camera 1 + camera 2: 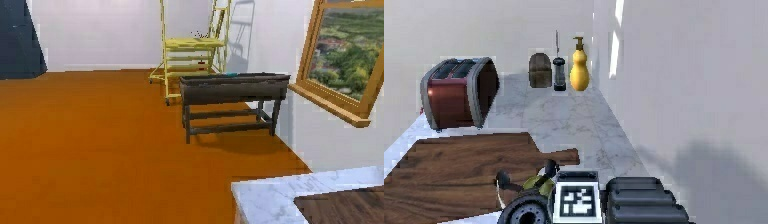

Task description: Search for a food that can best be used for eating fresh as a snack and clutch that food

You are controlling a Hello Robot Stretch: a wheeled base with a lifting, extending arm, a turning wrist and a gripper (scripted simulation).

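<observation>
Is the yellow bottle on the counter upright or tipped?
Upright: the yellow bottle stands on its base on the counter, narrow neck pointing straight up.

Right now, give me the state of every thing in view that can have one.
toaster, upright on the counter
yellow bottle, upright on the counter
cutting board, lying flat on the counter
gripper, by the cutting board; cannot tell whether it holds anything
yellow ladder, standing upright
dark table, standing on its legs
</observation>
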